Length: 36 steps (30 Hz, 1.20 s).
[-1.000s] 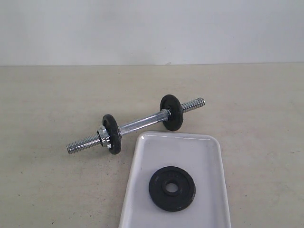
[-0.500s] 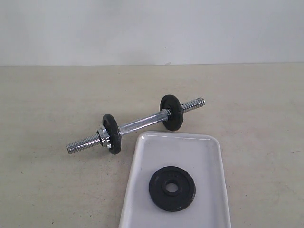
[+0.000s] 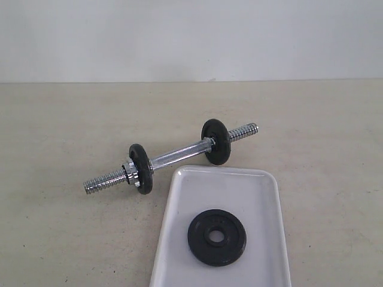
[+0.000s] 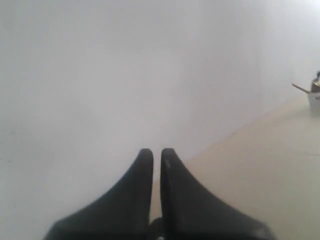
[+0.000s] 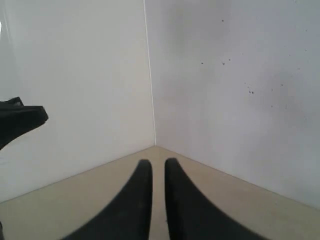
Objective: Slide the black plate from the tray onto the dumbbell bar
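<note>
Black plate (image 3: 216,237) lies flat on slick tray (image 3: 227,191); my left gripper (image 4: 156,152) and right gripper (image 5: 158,162), both closed empty, may skid it.

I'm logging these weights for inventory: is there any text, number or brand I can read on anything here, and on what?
None can be read.
The black plate: any cast marking is too blurred to read.
The tray and the dumbbell bar: no visible text.
Neither wrist view shows any text.
</note>
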{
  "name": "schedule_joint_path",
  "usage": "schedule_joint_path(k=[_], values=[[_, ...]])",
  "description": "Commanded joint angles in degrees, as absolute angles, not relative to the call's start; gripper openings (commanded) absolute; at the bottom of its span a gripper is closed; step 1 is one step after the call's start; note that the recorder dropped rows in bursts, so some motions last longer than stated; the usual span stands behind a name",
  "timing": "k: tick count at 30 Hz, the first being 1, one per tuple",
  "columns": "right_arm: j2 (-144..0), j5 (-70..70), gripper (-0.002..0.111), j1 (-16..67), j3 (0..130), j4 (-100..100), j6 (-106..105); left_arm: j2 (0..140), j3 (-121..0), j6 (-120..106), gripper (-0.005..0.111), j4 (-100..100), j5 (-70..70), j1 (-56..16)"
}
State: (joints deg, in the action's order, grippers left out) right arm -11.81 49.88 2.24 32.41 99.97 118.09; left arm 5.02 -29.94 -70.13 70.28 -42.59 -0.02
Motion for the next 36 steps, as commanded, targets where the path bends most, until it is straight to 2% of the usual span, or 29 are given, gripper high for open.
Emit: schedule_joint_path(k=[1, 4, 6, 8, 10, 11, 17, 29, 32, 36], values=[[-12.17, 50.05, 0.024, 1.88, 32.69, 99.95, 117.93, 12.89, -31.14, -73.8, 0.004, 70.5, -49.23, -0.49], [-12.17, 49.82, 0.053, 1.88, 32.69, 99.95, 118.71, 18.81, -31.14, -73.8, 0.014, 69.93, -53.08, -0.49], [-12.17, 48.61, 0.07, 1.88, 32.69, 99.95, 119.82, 22.99, -31.14, -73.33, 0.03, 68.27, -56.08, -0.49], [-12.17, 48.2, 0.077, 1.88, 32.69, 99.95, 119.82, 27.01, -31.14, -70.71, 0.05, 66.1, -58.75, -0.49], [-12.17, 48.2, 0.077, 1.88, 32.69, 99.95, 119.82, 30.52, -31.14, -66.55, 0.07, 64.39, -59.5, -0.49], [-12.17, 48.2, 0.077, 1.88, 32.69, 99.95, 119.82, 31.78, -31.14, -64.9, 0.075, 63.78, -60.01, -0.49], [-12.17, 47.61, 0.077, 1.88, 32.69, 99.95, 119.82, 36.88, -31.14, -63.25, 0.076, 65.64, -60.27, -0.49], [-12.17, 49.62, 0.077, 1.88, 32.69, 99.95, 119.82, 37.11, -31.14, -62.88, 0.076, 70.86, -59.71, -0.49], [-12.17, 49.85, 0.077, 1.88, 32.69, 99.95, 119.82, 37.15, -31.14, -59.37, 0.081, 69.6, -58.07, -0.49], [-12.17, 49.85, 0.08, 1.88, 32.69, 99.95, 119.82, 37.15, -30.92, -56.04, 0.097, 66.28, -56.48, -0.49]])
